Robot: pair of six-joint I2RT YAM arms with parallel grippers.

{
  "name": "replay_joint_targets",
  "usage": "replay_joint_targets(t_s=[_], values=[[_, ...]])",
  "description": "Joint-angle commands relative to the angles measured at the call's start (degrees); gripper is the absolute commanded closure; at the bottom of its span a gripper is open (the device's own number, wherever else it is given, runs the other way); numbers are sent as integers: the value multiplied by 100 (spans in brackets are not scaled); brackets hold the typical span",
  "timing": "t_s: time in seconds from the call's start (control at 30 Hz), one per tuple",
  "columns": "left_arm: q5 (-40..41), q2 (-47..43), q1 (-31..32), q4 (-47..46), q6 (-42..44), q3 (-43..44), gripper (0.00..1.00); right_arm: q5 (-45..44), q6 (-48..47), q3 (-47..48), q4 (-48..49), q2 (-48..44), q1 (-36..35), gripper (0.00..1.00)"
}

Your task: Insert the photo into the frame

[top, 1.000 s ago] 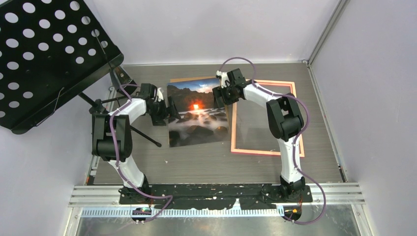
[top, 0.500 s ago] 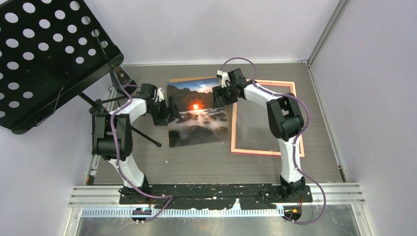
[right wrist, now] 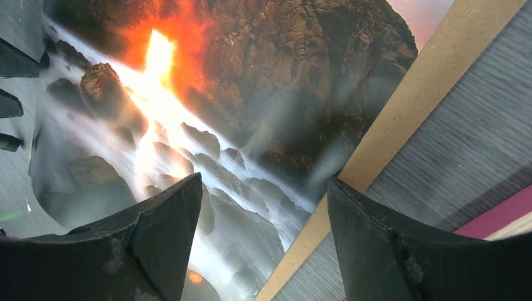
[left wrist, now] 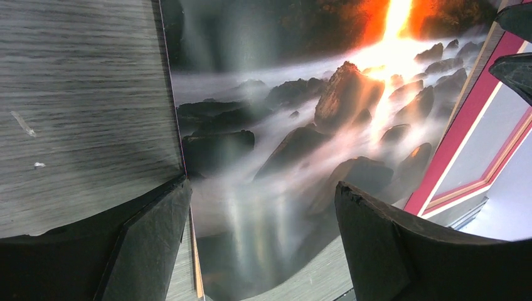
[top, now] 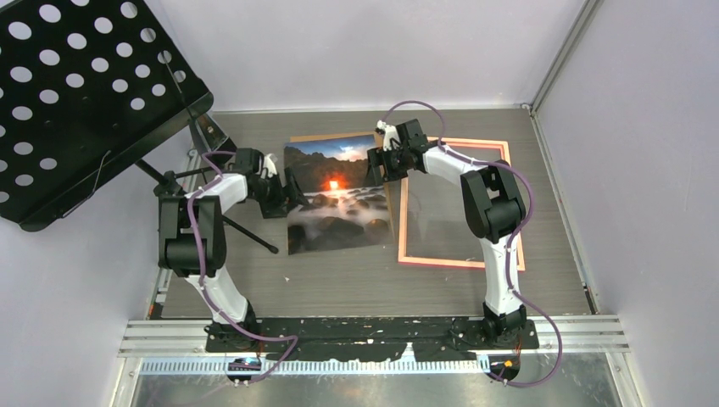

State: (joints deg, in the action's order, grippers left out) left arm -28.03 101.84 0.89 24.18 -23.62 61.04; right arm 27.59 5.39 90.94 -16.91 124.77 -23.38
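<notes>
The photo [top: 339, 199], a glossy sunset print, lies face up in the middle of the table on a brown backing board [top: 331, 136]. The pink-orange frame [top: 458, 262] lies flat just to its right. My left gripper [top: 292, 188] is at the photo's left edge, open. In the left wrist view its jaws [left wrist: 263, 207] straddle the photo [left wrist: 301, 125], with the left finger over the table beside the print's edge. My right gripper [top: 379, 163] hovers open over the photo's upper right corner. In the right wrist view it [right wrist: 263, 188] spans the photo [right wrist: 207, 94] and the board's edge [right wrist: 408, 106].
A black perforated music stand [top: 76, 93] overhangs the back left corner, and its leg [top: 246, 233] runs across the table beside my left arm. Walls close in the table at the back and right. The frame's pink rim [left wrist: 464, 132] shows to the photo's right.
The photo has shifted slightly left and turned a little straighter. My left gripper has stayed almost in place and narrowed a touch. The right gripper has barely moved.
</notes>
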Motion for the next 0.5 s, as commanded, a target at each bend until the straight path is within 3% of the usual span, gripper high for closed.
replay_joint_targets(t_s=[0.0,0.47], values=[[33,-147,16,-213,30,-164,12,369,191,-137,-173,142,-115,22],[421,-687,17,4,125,-162,10,528,266,-118,-133,253,-117,22]])
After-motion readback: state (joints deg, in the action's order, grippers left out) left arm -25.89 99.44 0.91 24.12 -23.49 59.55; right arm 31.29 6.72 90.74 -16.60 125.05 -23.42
